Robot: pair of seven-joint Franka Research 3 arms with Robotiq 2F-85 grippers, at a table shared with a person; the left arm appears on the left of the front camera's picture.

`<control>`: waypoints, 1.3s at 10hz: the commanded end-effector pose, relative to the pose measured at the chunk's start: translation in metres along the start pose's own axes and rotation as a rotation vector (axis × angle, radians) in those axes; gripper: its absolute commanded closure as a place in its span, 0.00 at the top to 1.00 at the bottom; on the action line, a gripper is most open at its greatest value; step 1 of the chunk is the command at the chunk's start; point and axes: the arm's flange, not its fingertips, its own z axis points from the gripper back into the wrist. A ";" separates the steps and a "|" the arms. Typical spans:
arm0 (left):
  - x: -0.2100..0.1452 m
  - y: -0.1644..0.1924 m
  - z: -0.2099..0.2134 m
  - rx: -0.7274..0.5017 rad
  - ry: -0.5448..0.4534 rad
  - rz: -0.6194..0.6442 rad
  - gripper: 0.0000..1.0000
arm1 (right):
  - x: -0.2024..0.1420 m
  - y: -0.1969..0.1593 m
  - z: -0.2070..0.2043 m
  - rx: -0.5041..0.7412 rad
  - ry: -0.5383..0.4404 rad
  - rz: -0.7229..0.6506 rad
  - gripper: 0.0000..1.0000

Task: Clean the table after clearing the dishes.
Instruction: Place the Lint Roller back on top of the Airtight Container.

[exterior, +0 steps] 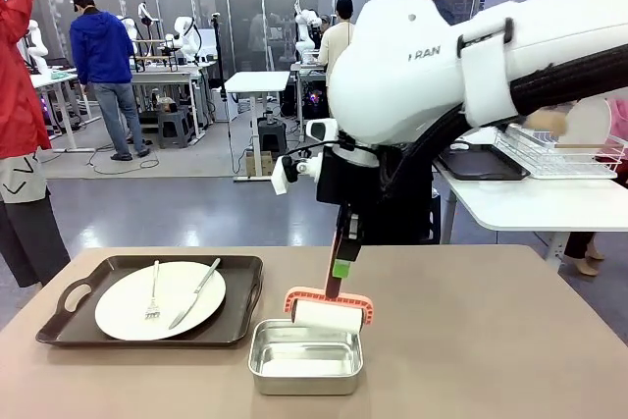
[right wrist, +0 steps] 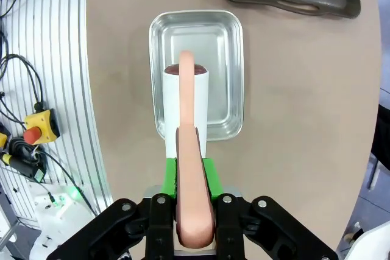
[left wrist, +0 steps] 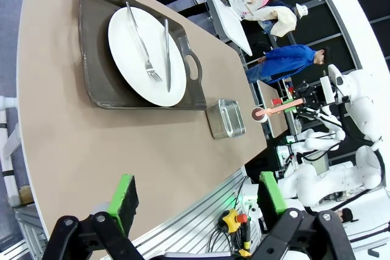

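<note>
1. R gripper is clamped on the end of the roller's pink handle. The white roll sits at the far rim of the pan, mid-width on the table and nearer its near edge. Can't tell if the roll touches the pan.
2. L gripper hangs over the near edge, jaws wide apart, nothing in them.
3. Tray w/ plate, fork and knife sits at the left end, nearer the far edge, just beside the pan. Not yet cleared, so clearing looks unfinished imo.
4. Step in hand, as I read it: set the roller down in the pan. Lower straight down, then let go, so the roll rests in the pan and doesn't drag the pan along; it looks light.
5. Handle sits centred btw the pads, which is good. Keep the roll's axis flat to the top, else only one end will contact.
6. For any later rolling, start on the open right side, well apart from the tray, w/ long overlapping passes and steady pressure.
7. Risks: knocking the pan into the tray, or rolling the left end before the dishes go.
</note>
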 end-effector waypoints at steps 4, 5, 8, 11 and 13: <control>-0.002 -0.001 0.003 -0.018 -0.013 -0.016 1.00 | 0.068 -0.041 -0.054 0.069 0.111 0.036 0.21; -0.002 -0.001 0.003 -0.018 -0.013 -0.016 1.00 | 0.069 -0.043 -0.058 0.077 0.106 0.035 0.21; -0.002 -0.001 0.003 -0.018 -0.013 -0.016 1.00 | 0.072 -0.051 -0.084 0.102 0.159 0.022 0.21; -0.002 -0.001 0.003 -0.018 -0.013 -0.016 1.00 | 0.067 -0.065 -0.101 0.126 0.146 0.038 0.21; -0.002 -0.001 0.003 -0.018 -0.013 -0.016 1.00 | 0.067 -0.077 -0.110 0.136 0.146 0.044 0.21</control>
